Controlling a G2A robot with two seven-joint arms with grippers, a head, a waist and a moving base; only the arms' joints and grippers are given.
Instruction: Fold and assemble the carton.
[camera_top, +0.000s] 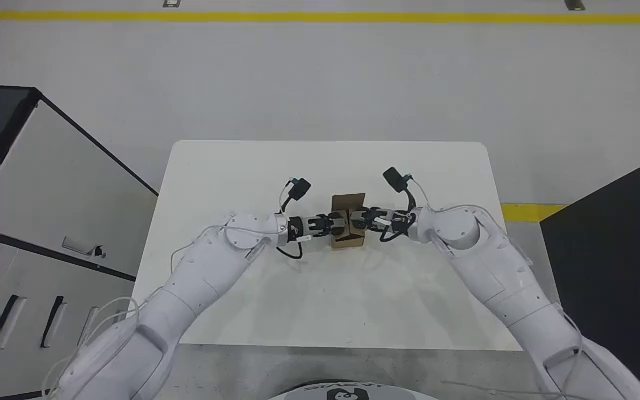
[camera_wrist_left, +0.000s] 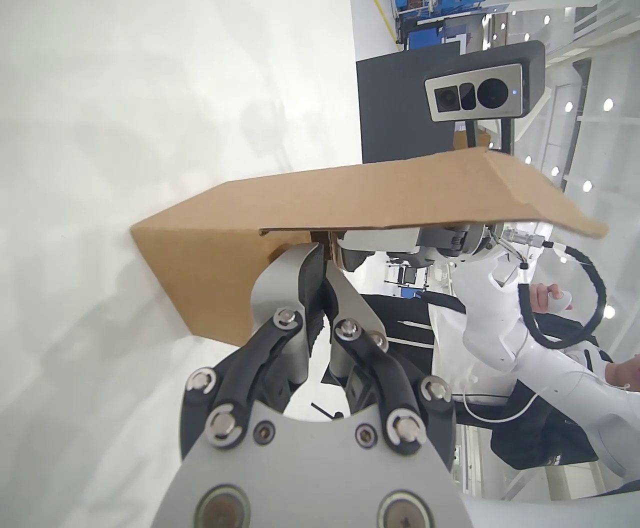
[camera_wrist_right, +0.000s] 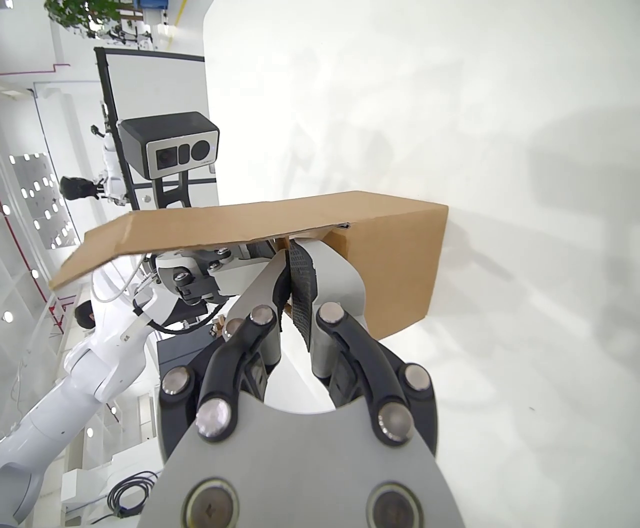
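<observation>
A small brown cardboard carton (camera_top: 349, 215) stands partly folded in the middle of the white table (camera_top: 230, 180), its back panel raised. My left gripper (camera_top: 330, 226) is at its left side, shut on the edge of a side flap; in the left wrist view this gripper (camera_wrist_left: 320, 260) pinches the flap under the raised panel of the carton (camera_wrist_left: 210, 280). My right gripper (camera_top: 362, 221) holds the opposite side. In the right wrist view that gripper (camera_wrist_right: 292, 257) is shut on a flap edge of the carton (camera_wrist_right: 400, 270). Each wrist view shows the other arm's gripper just beyond the carton.
Bare white tabletop surrounds the carton. A light grey cabinet (camera_top: 40, 190) stands left of the table and a black panel (camera_top: 600, 250) to its right. A yellow floor line (camera_top: 320, 17) runs behind the table.
</observation>
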